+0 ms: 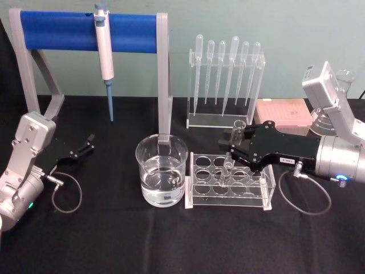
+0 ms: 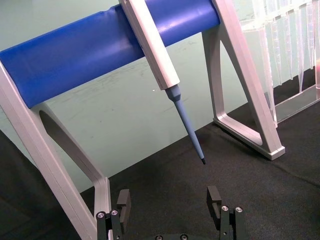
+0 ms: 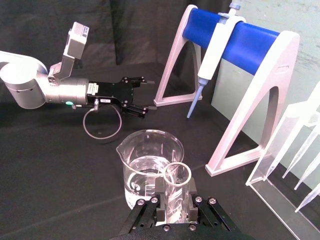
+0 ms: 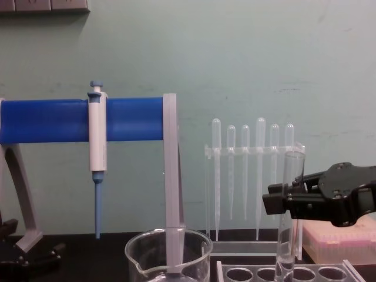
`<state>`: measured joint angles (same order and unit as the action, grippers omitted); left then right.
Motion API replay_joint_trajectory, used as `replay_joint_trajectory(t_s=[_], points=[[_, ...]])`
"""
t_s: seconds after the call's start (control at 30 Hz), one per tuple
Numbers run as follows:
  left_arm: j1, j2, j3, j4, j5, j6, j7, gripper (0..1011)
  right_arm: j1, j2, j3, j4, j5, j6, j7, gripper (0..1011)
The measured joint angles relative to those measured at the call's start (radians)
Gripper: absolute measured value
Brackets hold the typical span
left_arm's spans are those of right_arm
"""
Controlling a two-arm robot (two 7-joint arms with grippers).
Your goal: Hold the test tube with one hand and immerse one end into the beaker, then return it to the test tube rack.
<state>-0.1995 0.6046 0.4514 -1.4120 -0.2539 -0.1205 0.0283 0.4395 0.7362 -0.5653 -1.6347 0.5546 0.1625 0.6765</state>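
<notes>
The test tube (image 1: 236,135) stands upright with its lower end down in a hole of the clear tube rack (image 1: 268,186). My right gripper (image 1: 230,150) comes in from the right and is shut on the tube's middle, its jaws on either side of the glass. In the right wrist view the tube's rim (image 3: 177,174) rises between the fingers (image 3: 160,200). The beaker (image 1: 161,171), partly filled with clear liquid, sits just left of the rack, apart from the tube. My left gripper (image 1: 88,142) rests open at the table's left, holding nothing.
A white-and-blue pipettor (image 1: 104,51) hangs on the blue-barred stand (image 1: 57,31) behind the beaker. A clear holder with several plastic pipettes (image 1: 225,74) stands behind the rack, with a pink box (image 1: 282,112) to its right. Black cloth covers the table.
</notes>
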Motion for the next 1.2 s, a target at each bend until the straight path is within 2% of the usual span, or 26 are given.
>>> replay_joint_trajectory(t_s=[0.77,1.2], points=[[0.0,0.0,0.0,0.0,0.0,0.0,0.0,1000,-0.003,-0.029,-0.011,0.046,-0.036,-0.011,0.007,238],[0.0,0.0,0.0,0.0,0.0,0.0,0.0,1000,-0.003,-0.028,-0.011,0.045,-0.036,-0.011,0.009,244]])
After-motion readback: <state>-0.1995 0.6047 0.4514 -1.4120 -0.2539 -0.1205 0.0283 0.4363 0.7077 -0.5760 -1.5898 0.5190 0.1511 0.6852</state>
